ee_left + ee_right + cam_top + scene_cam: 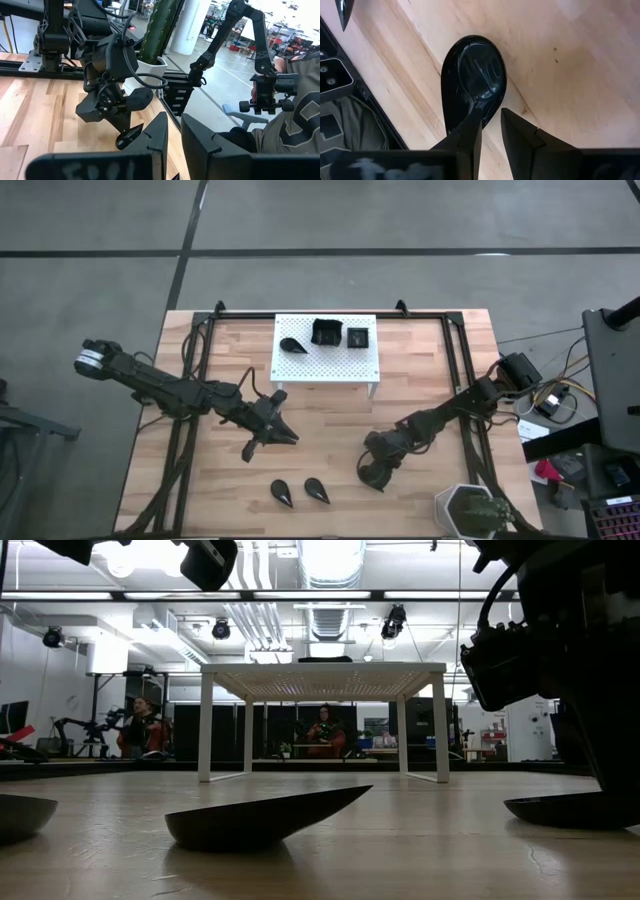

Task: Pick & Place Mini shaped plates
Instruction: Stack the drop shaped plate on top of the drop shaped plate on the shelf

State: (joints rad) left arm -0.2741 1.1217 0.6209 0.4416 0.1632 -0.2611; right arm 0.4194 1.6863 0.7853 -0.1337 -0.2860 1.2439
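- Right gripper (378, 472) is low over the wood table (420, 395), at about 5 o'clock from the white stand (326, 346), and is the one at work
- In the right wrist view a black teardrop plate (473, 80) lies flat on the wood directly ahead of the fingertips (470, 131); one finger overlaps the plate's near rim, the other sits just off its edge on bare wood
- Its fingers are slightly apart and straddle the rim; no clamp is evident, so I judge the plate not yet held
- The plate's long axis runs roughly in line with the fingers, rounded end away and narrow end toward the gripper; judged, the grip must close across the thin rim, not along the length
- Left gripper (272, 430) hovers at 7 o'clock from the stand, fingers close together with a narrow gap, nothing between them
- Two further teardrop plates (282, 493) and (317, 490) lie near the table's front edge, at about 5 o'clock from the left gripper, which is the nearer arm for these
- Three plates already rest on the stand: a teardrop (292, 345), a raised-rim square (325, 332) and a small square (357, 336)
- Grey-green pot (470, 512) stands at the front right corner, at 4 o'clock from the right gripper and clear of it
- Risk, judged: the glossy shallow rim may slip out as the fingers close
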